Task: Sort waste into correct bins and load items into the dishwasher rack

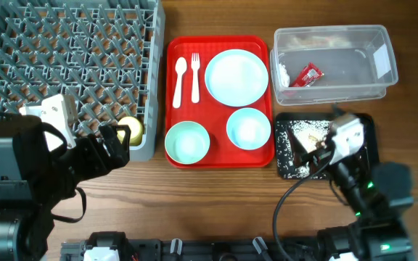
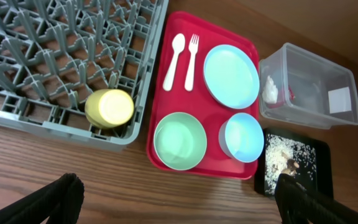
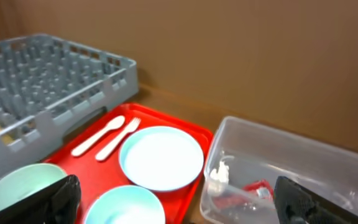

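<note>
I see my left gripper (image 2: 178, 194) and right gripper (image 3: 176, 200) both spread wide, empty. The cup (image 2: 109, 107) sits in the rack (image 2: 36, 56), lower-right corner; the wrapper (image 1: 309, 74) is in the tub (image 1: 384, 45), upper right.

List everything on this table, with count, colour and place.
rack: one, grey, far left
cup: one, yellow, rack's near right corner
red tray: one, centre
plate: one, pale blue, on red tray
fork: one, white, on red tray
spoon: one, white, beside fork
bowls: two, blue-green, red tray's near edge
tub: one, clear, far right
wrapper: one, red, in tub
black tray: one, before tub
crumbs: many, beige-white, on black tray
table: one, brown wood, under everything
left gripper: one, black, open, near cup
right gripper: one, black, open, over black tray
</note>
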Robot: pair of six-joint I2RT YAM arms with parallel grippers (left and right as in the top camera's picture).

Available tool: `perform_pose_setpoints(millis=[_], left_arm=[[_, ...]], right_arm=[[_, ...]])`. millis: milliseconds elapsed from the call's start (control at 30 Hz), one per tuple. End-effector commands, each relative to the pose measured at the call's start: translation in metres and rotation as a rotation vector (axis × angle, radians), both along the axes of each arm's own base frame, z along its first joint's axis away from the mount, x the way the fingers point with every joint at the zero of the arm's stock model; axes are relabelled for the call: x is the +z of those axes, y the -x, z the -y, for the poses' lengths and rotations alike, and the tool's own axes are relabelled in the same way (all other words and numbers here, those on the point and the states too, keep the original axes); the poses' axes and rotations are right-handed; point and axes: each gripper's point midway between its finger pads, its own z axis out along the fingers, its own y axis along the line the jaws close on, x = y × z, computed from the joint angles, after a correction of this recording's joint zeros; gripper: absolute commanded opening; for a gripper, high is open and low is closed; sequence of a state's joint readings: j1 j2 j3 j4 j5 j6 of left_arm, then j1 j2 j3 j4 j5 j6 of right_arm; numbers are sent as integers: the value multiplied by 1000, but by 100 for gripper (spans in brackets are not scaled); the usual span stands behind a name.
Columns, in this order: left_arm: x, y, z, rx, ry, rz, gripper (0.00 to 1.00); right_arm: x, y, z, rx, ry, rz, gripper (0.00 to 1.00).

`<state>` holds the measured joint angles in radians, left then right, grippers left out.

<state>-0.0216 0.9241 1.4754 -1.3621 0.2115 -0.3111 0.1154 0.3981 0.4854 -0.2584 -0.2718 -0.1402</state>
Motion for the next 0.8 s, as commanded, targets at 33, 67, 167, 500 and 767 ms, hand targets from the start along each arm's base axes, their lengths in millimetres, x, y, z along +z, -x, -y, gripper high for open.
perform_pose_setpoints(millis=[33,67,167,500,767], left_arm=[[5,0,3,-27,-4,21,100],[5,0,3,-27,-4,21,100],[5,0,3,-27,-4,21,100],[5,0,3,-27,-4,21,100],[5,0,3,-26,-4,21,100]], right_arm=[[-49,7,9,-37,-48,15,100],[-54,8,9,-34,-51,23,100],[-70,10,12,-45,-98,38,100],[-74,7,17,-65,-123,163,100],[-74,7,17,-65,-123,160,100]])
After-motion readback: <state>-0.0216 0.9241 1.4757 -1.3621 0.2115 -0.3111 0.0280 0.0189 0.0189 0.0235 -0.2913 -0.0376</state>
